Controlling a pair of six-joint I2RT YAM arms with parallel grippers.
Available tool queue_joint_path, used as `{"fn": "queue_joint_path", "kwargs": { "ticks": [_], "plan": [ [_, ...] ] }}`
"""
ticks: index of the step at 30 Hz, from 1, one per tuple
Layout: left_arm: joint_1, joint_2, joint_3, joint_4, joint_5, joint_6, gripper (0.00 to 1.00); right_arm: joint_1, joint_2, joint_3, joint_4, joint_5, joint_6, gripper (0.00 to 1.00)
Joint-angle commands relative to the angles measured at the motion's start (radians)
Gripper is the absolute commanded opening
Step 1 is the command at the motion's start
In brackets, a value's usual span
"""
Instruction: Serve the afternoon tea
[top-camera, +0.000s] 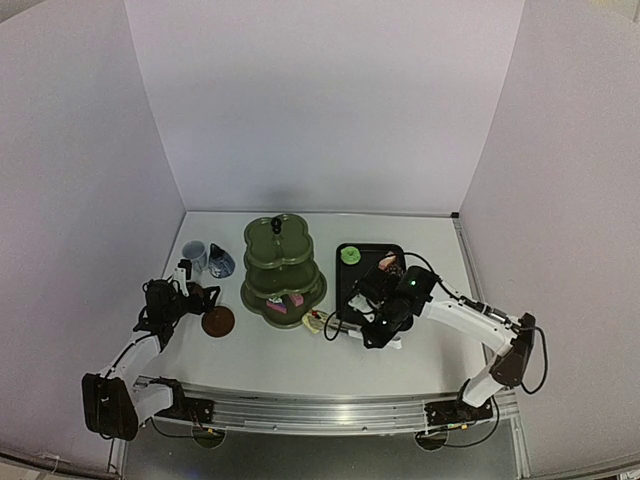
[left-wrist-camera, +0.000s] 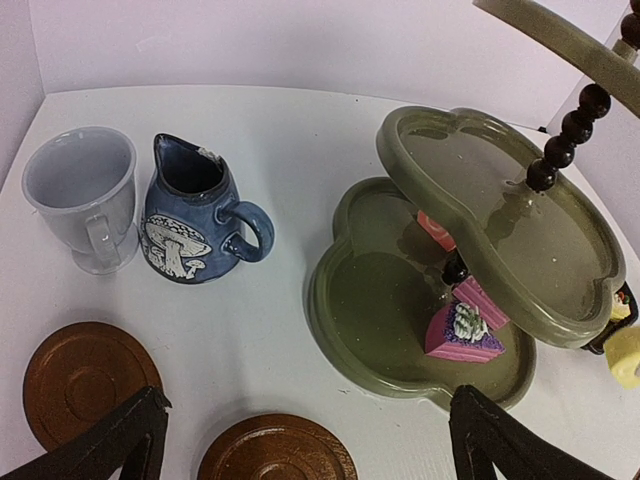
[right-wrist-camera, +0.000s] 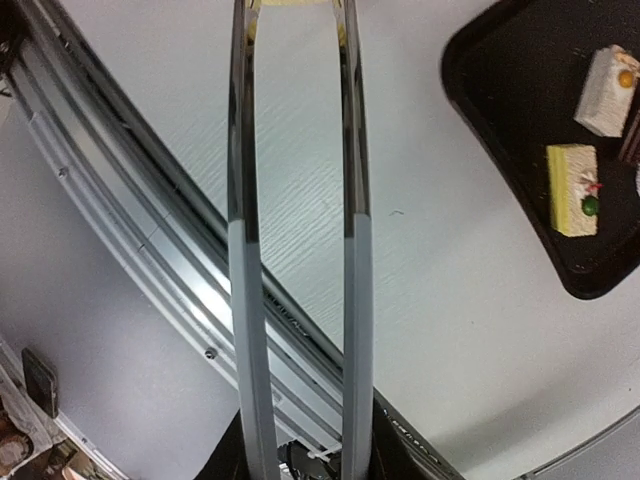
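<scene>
The right hand (top-camera: 368, 326) pinches white tongs (right-wrist-camera: 242, 260), yellow cake (left-wrist-camera: 627, 356) at their tips, aimed left at the olive-green stand (left-wrist-camera: 370, 300) just beside.

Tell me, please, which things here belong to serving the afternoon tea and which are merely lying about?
Belong to the job: olive three-tier stand, pink cake on its bottom tier, yellow cake, white cake, pale cup, blue pot, brown saucer, second saucer.
Not the tea itself: black tray, white tongs.
</scene>
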Motion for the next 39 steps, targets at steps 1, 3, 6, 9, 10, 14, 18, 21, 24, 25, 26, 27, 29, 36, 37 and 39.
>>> {"fn": "queue_joint_path", "kwargs": {
  "ticks": [1,3,6,9,10,14,18,21,24,25,26,27,29,36,37,39],
  "plan": [
    [0.005,-0.009,-0.002,0.024,0.019,0.009,0.98,0.085,0.088,0.132,0.032,-0.115,-0.016,0.00],
    [0.005,-0.008,-0.002,0.023,0.018,0.009,0.98,0.115,0.146,0.186,0.069,-0.099,-0.018,0.00],
    [0.005,-0.011,-0.003,0.023,0.016,0.008,0.98,0.155,0.235,0.249,0.146,-0.050,-0.029,0.00],
    [0.005,-0.018,-0.006,0.025,0.013,0.006,0.98,0.182,0.319,0.296,0.218,0.035,-0.024,0.00],
    [0.005,-0.020,-0.007,0.025,0.012,0.006,0.98,0.189,0.343,0.315,0.244,0.059,-0.020,0.00],
    [0.005,-0.022,-0.009,0.026,0.012,0.006,0.98,0.208,0.448,0.400,0.295,0.151,-0.016,0.00],
    [0.005,-0.024,-0.010,0.026,0.011,0.006,0.98,0.220,0.546,0.496,0.317,0.265,-0.008,0.00],
    [0.005,-0.025,-0.011,0.027,0.009,0.006,0.98,0.219,0.607,0.553,0.324,0.338,0.009,0.00],
    [0.005,-0.024,-0.010,0.026,0.009,0.005,0.98,0.220,0.653,0.591,0.326,0.416,0.024,0.00],
    [0.005,-0.023,-0.010,0.026,0.010,0.005,0.98,0.220,0.668,0.602,0.326,0.440,0.030,0.00],
    [0.005,-0.022,-0.010,0.027,0.010,0.005,0.98,0.219,0.680,0.608,0.325,0.465,0.034,0.00],
    [0.005,-0.022,-0.010,0.027,0.010,0.005,0.98,0.220,0.691,0.618,0.325,0.485,0.035,0.00],
    [0.005,-0.022,-0.009,0.026,0.011,0.005,0.98,0.220,0.714,0.638,0.324,0.514,0.037,0.00],
    [0.005,-0.027,-0.013,0.028,0.010,0.005,0.98,0.219,0.754,0.651,0.324,0.558,0.044,0.00],
    [0.005,-0.028,-0.013,0.028,0.009,0.004,0.98,0.219,0.758,0.651,0.324,0.562,0.045,0.00],
    [0.005,-0.029,-0.012,0.029,0.009,0.005,0.98,0.219,0.764,0.651,0.324,0.572,0.049,0.00]
  ]
}}
